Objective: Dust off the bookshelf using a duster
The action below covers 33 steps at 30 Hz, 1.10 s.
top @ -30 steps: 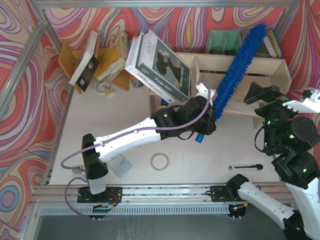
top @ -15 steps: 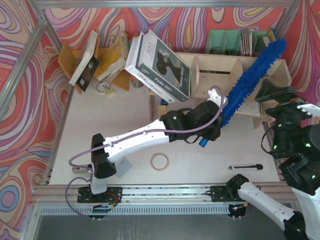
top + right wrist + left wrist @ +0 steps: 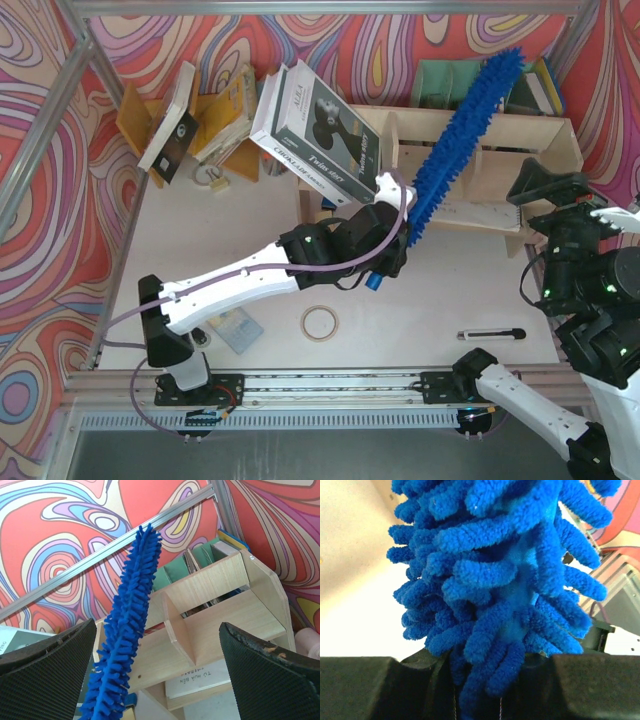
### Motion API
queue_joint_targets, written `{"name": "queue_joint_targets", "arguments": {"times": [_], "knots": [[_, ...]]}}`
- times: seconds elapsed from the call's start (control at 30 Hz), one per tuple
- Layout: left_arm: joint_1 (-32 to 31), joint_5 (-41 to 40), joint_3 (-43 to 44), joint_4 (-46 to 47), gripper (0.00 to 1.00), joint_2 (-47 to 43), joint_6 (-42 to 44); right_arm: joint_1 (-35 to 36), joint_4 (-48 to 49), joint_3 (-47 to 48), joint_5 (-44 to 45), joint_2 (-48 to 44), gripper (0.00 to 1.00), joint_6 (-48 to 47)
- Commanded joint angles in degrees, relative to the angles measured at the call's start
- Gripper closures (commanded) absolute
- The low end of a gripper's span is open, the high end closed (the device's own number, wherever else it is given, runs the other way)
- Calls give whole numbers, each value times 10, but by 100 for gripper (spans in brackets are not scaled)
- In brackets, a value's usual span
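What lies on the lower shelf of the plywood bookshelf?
A flat white book lies on the lower shelf of the bookshelf. The blue duster crosses above and hides the shelf's left end.

A robotics lab test cell, not a lived-in room. Bare aluminium framing (image 3: 320,7) boxes in the space, and the walls are printed backdrop panels (image 3: 40,300) in red, purple and blue swirls, the kind hung to vary a camera's view. Two white-and-black robot arms, left (image 3: 240,285) and right (image 3: 600,300), are bolted to a slotted metal rail (image 3: 330,385) at the near edge of a plain white worktop (image 3: 250,220), with a purple cable (image 3: 130,320) looping loose from the left base. The furnishings read as staged props: a small plywood bookshelf (image 3: 540,125), an orange book rack (image 3: 135,115), a tape roll (image 3: 319,323), a pen (image 3: 490,334).
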Motion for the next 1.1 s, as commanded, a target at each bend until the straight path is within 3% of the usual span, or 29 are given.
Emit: {"name": "queue_joint_targets", "arguments": {"times": [0.0, 0.67, 0.87, 1.07], "knots": [[4, -25, -56, 32, 100, -41, -15, 0, 22, -10, 9, 2, 1, -5], [4, 22, -278, -5, 100, -153, -45, 1, 24, -34, 14, 9, 1, 1], [-11, 29, -253, -36, 100, -131, -34, 1, 22, -37, 15, 9, 1, 4], [-25, 40, -173, -55, 100, -94, -20, 1, 20, -37, 16, 10, 1, 7]]}}
